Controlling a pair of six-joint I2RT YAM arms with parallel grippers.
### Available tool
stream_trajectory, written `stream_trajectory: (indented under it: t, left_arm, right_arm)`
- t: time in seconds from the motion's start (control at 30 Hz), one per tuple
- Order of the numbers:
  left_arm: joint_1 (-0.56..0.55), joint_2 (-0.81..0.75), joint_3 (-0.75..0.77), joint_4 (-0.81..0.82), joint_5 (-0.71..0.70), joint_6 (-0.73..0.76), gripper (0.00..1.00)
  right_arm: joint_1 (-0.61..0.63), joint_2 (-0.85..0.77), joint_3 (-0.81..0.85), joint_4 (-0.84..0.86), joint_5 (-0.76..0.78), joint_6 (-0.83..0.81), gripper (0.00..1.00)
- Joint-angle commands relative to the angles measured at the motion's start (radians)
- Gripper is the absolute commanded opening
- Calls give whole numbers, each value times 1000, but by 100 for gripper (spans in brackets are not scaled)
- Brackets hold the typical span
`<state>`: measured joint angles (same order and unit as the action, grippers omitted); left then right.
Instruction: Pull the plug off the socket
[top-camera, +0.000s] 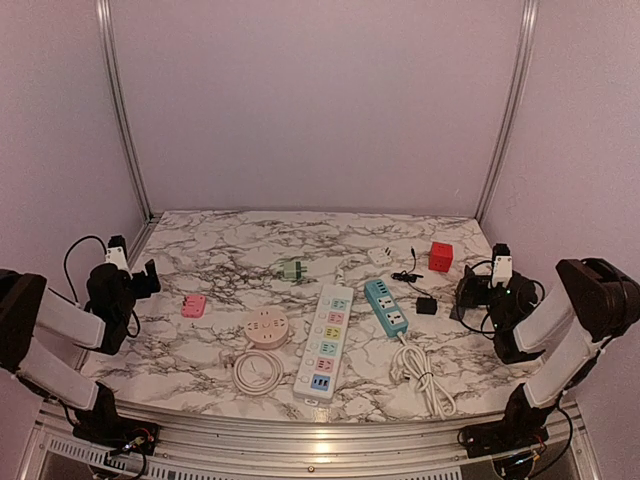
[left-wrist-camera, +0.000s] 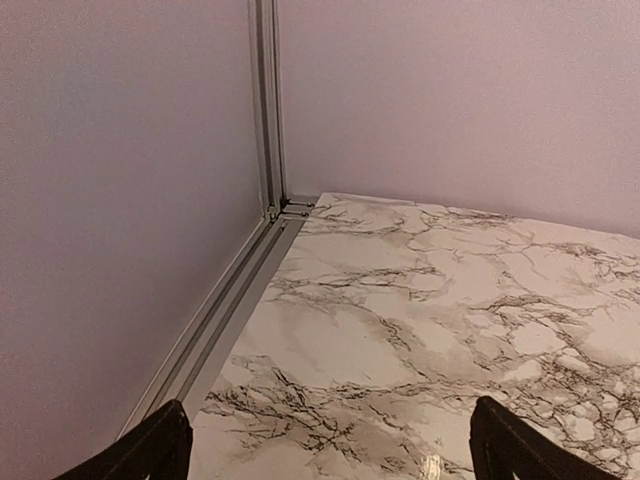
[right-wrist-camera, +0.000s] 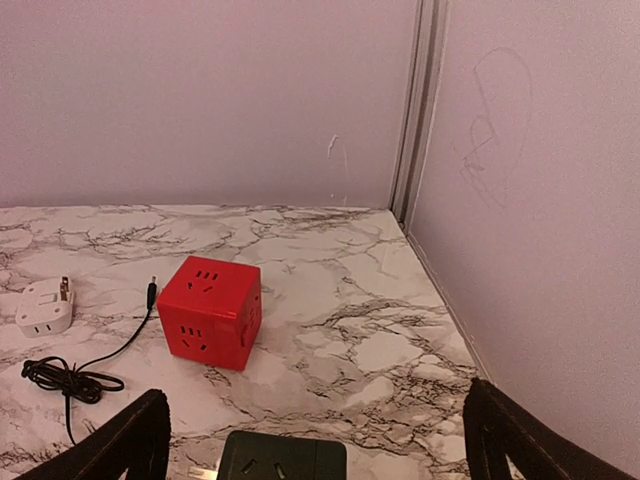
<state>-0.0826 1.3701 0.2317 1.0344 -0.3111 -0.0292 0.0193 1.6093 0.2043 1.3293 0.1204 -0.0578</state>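
**A:** Entry one: edges and free room?

**B:** The marble table (top-camera: 200, 250) is bounded by lilac walls (top-camera: 320, 100) at the back and on both sides, with aluminium rails (top-camera: 122, 110) set in the corners. Open marble is recorded along the back and in the left rear corner. The middle is taken up by a white power strip (top-camera: 326, 343), a teal power strip (top-camera: 386, 306), a round beige socket (top-camera: 266, 327) and coiled white cords (top-camera: 258, 370).

**A:** Entry two: what is given by one view only?

**B:** A pink adapter (top-camera: 193, 305) and a green adapter (top-camera: 292, 269) are seen from above only. Bare marble and a corner rail alone are shown by the left wrist camera. The slotted faces of a red cube socket (right-wrist-camera: 212, 312), a white adapter (right-wrist-camera: 45, 305) and a thin black cable (right-wrist-camera: 75, 375) are shown closely by the right wrist camera.

**A:** Entry three: claws and the task's item?

**B:** The left claw (left-wrist-camera: 330, 445) is spread wide and empty at the left edge, well apart from every socket. The right claw (right-wrist-camera: 318, 415) is likewise spread wide and empty. A black socket block (right-wrist-camera: 282, 458) is listed near the table's right side, just ahead of that claw, in line with the gap between its fingers and untouched. Whether a plug is seated in it cannot be told.
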Motion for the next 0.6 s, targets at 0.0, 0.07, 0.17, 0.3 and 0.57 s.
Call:
stream_trajectory:
  t: [0.0,0.07,0.17,0.3,0.57]
  left_arm:
    - [53,139,-23,285,81,-19,99]
    - [64,154,-6,242,111,-22,99]
    - [69,160,31,185,177,-2,99]
    - [69,157,32,183,181,0,99]
    - [69,159,31,187,183,0,99]
  right_arm:
    - [-5,-11,27,46,-10,-8,99]
    - [-6,-9,32,37,-20,-13,98]
    - [-6,-11,40,21,-35,-22,98]
    - [-6,-11,43,15,-63,-36,99]
    - [-5,-9,43,15,-64,-36,99]
